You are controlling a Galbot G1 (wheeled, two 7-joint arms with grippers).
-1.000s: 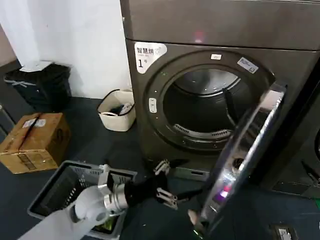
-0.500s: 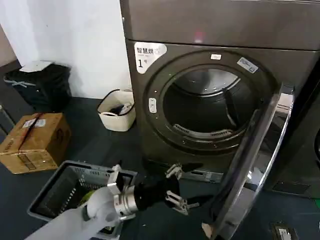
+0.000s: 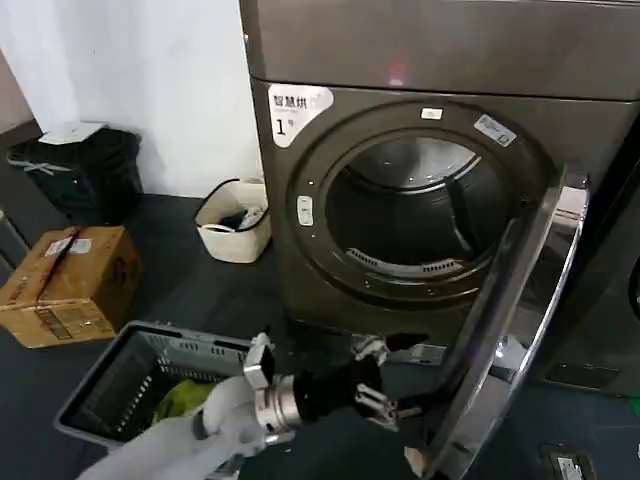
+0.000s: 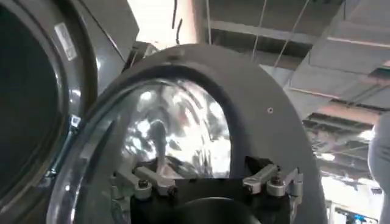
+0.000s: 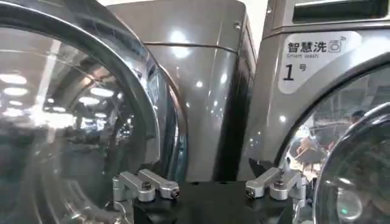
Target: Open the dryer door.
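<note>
The brown-grey dryer (image 3: 400, 60) stands ahead with its drum opening (image 3: 420, 215) uncovered. The dryer door (image 3: 520, 320) is swung out on its right-hand side, edge-on to me, chrome ring outward. My left gripper (image 3: 385, 382) is low in front of the machine, open, fingers spread just beside the door's lower inner rim and holding nothing. In the left wrist view the door's glass (image 4: 177, 122) looms close beyond the left gripper (image 4: 207, 182). My right gripper (image 5: 210, 182) is open and idle, facing other machines.
A grey laundry basket (image 3: 130, 375) holding a green cloth (image 3: 185, 398) sits on the floor under my left arm. A cardboard box (image 3: 70, 283), a white bin (image 3: 235, 220) and a black bin (image 3: 85, 170) lie left. A dark machine (image 3: 610, 300) borders the right.
The door swung wider to the right a second ago and has held since. My left gripper has moved right, closer to the door's lower inner rim.
</note>
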